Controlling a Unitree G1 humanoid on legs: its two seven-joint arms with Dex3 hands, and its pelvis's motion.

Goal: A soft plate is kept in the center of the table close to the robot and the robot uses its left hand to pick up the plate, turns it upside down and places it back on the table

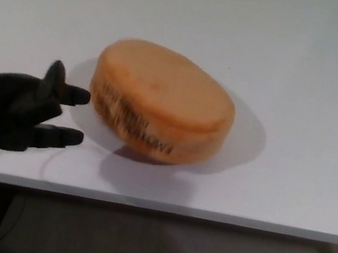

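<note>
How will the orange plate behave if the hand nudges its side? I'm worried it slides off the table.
The orange plate looks thick and matte, so it probably grips rather than skates. Its broad, low shape should resist tipping or rolling. It seems soft, so the left hand, open beside it, may dent the side first.

One orange plate [161, 102], one black hand [21, 111], apparently three fingers [74, 94], one white table [309, 65].
</note>
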